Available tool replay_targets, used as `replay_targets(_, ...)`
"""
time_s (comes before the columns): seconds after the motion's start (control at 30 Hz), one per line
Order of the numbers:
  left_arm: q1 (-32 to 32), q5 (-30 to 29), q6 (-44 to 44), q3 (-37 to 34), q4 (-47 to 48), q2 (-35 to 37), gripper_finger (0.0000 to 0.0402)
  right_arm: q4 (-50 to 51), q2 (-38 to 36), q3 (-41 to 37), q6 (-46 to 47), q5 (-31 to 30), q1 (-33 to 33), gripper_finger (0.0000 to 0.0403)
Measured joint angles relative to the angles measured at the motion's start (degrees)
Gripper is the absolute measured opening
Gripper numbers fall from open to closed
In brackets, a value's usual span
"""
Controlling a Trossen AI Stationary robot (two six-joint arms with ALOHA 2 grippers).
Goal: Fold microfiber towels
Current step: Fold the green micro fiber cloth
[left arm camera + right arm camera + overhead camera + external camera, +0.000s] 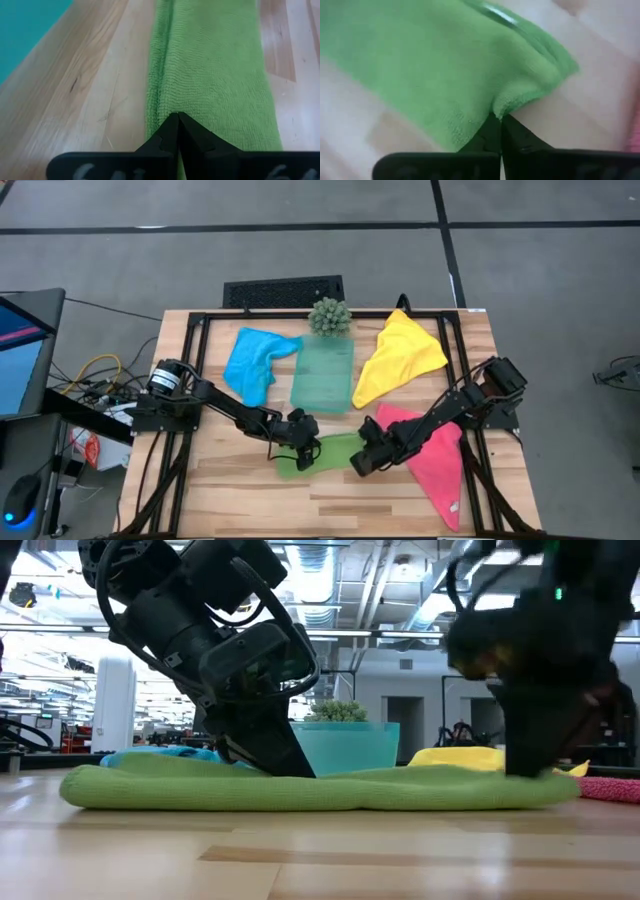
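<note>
The right hand pinches, and the left presses on, the green towel (335, 451) between blue towel (255, 362) and pink towel (435, 465).

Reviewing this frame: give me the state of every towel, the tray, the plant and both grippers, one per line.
green towel: folded into a long strip, flat on the table, pinched at one end.
blue towel: crumpled, unfolded.
yellow towel: loose, unfolded.
pink towel: spread out, unfolded, partly under the right arm.
teal tray: flat on the table, looks empty.
plant: upright beside the tray.
left gripper: shut, pressing on the green towel.
right gripper: shut on the green towel's edge.
</note>
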State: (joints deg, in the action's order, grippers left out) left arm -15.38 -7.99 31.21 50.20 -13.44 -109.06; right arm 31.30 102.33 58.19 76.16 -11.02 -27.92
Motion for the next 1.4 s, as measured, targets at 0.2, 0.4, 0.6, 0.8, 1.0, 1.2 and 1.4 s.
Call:
replay_targets(0.2, -0.1, -0.2, 0.1, 0.0, -0.2, -0.1, 0.0000, 0.4, -0.1, 5.4, -2.6, -2.1, 0.4, 0.0015)
replay_targets(0.4, -0.1, -0.2, 1.3, -0.1, -0.2, 0.0, 0.0000, 0.1, -0.2, 10.7, -5.5, -4.3, 0.3, 0.0013)
replay_targets(0.6, 0.0, 0.7, 2.5, 1.6, 5.2, 2.9, 0.0000, -3.4, 0.2, 12.4, -7.7, -4.9, 0.3, 0.0011)
replay_targets(0.8, -0.6, 1.3, 0.9, 7.2, 20.3, 8.9, 0.0000, -4.0, 0.2, 12.4, -7.8, -5.9, 0.3, 0.0013)
replay_targets(1.0, -5.4, -3.6, 0.8, 6.9, 23.0, 13.3, 0.0000, -5.2, 0.2, 12.4, -8.6, -6.9, 0.3, 0.0013)
replay_targets(1.2, -9.1, -7.8, 6.1, 6.6, 25.5, 10.9, 0.0000, -7.2, 0.2, 12.4, -10.0, -6.1, 0.8, 0.0013)
replay_targets(1.4, -14.4, -9.2, 10.9, 6.6, 29.3, 10.8, 0.0000, -8.6, 0.2, 12.4, -11.3, -5.5, 1.2, 0.0013)
